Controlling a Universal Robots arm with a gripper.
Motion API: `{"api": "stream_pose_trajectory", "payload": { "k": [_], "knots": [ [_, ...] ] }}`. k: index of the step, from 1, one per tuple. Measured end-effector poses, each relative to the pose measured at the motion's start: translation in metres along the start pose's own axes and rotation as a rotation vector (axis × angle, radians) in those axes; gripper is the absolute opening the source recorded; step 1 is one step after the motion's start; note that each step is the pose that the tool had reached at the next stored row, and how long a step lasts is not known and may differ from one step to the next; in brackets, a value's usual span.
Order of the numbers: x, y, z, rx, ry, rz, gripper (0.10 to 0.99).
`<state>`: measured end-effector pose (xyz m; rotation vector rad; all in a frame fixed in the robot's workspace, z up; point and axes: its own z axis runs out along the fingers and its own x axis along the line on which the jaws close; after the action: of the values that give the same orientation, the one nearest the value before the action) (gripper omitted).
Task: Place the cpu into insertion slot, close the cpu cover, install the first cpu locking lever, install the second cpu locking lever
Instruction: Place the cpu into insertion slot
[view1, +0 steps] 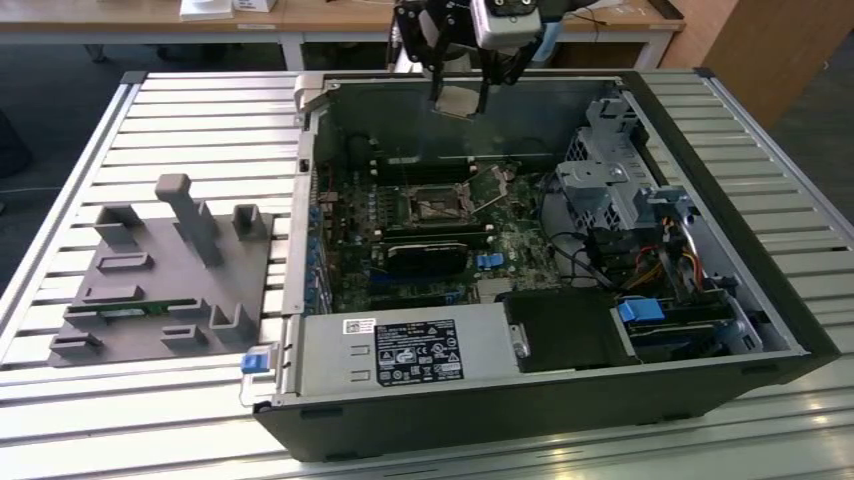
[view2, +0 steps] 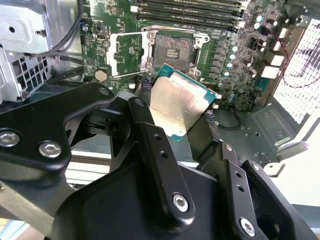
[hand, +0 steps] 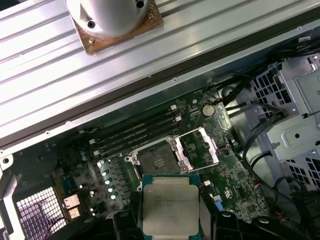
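Gripper (view1: 458, 98) up high, cpu (view2: 177, 102) pinched between its fingers!
In the exterior view it hangs at twelve o'clock from the insertion slot (view1: 434, 205), over the open computer case (view1: 694, 330); the slot lies bare, cpu cover (hand: 200, 146) flipped open just beside it.

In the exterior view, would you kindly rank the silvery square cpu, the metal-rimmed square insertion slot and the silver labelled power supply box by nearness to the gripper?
1. Silvery square cpu, clamped in the gripper, above the case's far side.
2. Metal-rimmed insertion slot, mid-motherboard.
3. Silver labelled power supply box, at the case's camera-side wall.
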<state>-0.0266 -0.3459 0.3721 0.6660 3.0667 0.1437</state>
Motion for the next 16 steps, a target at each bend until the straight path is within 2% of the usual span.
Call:
{"api": "stream_pose_trajectory", "payload": {
  "k": [16],
  "knots": [
    [0.0003,-0.0002,0.0001,-0.003,-0.0123,0.137,0.541]
  ]
}}
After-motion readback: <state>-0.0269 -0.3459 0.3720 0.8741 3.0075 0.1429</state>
